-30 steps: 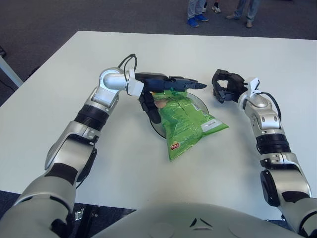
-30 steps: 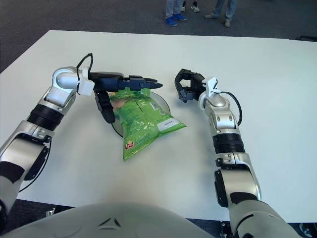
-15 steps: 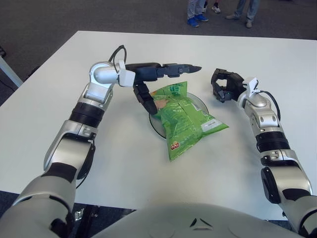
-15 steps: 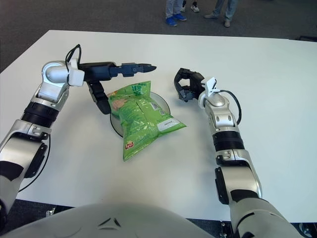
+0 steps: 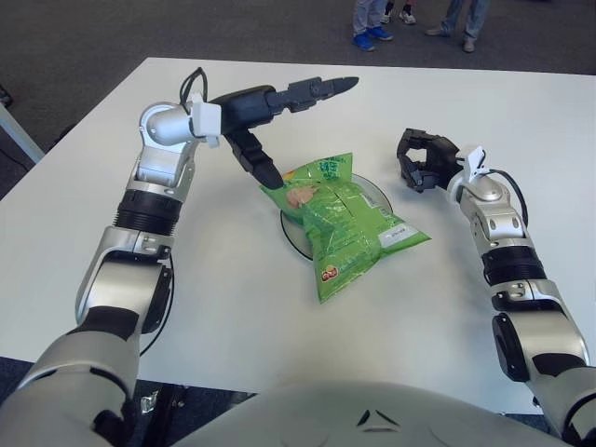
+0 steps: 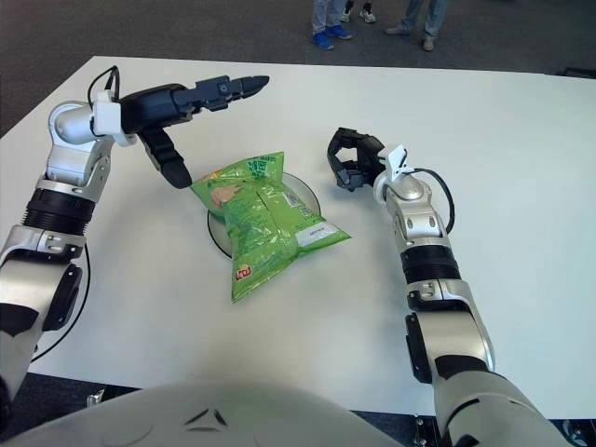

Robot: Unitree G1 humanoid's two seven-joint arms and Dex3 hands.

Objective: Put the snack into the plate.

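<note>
Lying across a round plate (image 5: 376, 194) near the middle of the white table (image 5: 521, 112), the green snack bag (image 5: 347, 223) rests with its upper half on the plate and its lower end spilling over the rim onto the tabletop toward the near edge; the plate's right rim shows bare beside the bag, and its left rim peeks out as a dark arc; the left hand (image 5: 270, 116) is raised above the table on the far-left side of the bag, its fingers spread apart and holding nothing, two long ones pointing mainly to the right and the thumb angled down toward the bag's top left corner, close to it but whether it touches I cannot tell; the right hand (image 5: 424, 160) sits just right of the plate, fingers curled in on themselves with nothing between them, apart from both plate and bag; the left eye view shows the bag's top corner tucked right under the left thumb, while the right eye view (image 6: 186, 116) opens a small gap of white table between thumb and bag; the right eye view also shows more of the plate's left rim; beyond the far edge, on dark carpet, stand the feet of people (image 5: 368, 28).
</note>
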